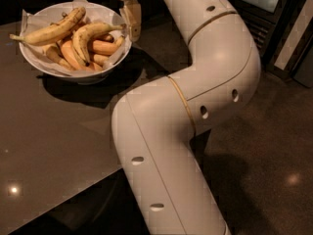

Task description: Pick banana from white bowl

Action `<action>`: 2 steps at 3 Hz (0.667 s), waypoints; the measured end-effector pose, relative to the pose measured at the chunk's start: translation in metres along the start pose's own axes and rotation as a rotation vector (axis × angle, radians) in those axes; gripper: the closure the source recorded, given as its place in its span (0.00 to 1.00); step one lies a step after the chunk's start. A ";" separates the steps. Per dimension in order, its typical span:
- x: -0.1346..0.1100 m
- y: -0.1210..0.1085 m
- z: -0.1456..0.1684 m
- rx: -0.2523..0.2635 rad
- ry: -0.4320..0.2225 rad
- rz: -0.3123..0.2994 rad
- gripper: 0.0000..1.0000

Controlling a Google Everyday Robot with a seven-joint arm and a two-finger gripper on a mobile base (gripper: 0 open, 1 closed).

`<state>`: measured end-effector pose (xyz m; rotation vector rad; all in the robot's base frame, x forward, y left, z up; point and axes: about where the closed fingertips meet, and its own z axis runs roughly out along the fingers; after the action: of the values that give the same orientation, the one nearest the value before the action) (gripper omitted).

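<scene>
The white bowl (36, 62), lined with crinkled paper, stands at the far left of the dark table. A strongly curved yellow banana (90, 32) lies on top of the pile, its stem end pointing right toward the rim. My gripper (122, 6) hangs at the top of the view, just over the bowl's right rim. It is open, with one tan finger (132, 18) reaching down beside the banana's stem end and holding nothing. The other finger is mostly cut off by the frame's top edge.
A longer, nearly straight banana (54, 31) lies across the bowl's back left, with stubby orange-toned bananas (105, 47) under the curved one. My white arm (195, 82) bends across the right side of the dark table (58, 131). Brown floor (274, 170) lies to the right.
</scene>
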<state>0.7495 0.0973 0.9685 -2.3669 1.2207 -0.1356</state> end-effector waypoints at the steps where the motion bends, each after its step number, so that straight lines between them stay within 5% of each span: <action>1: -0.013 0.000 0.010 -0.032 -0.011 -0.031 0.00; 2: -0.024 0.002 0.016 -0.071 0.000 -0.067 0.00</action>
<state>0.7383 0.1217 0.9565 -2.4698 1.1645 -0.1164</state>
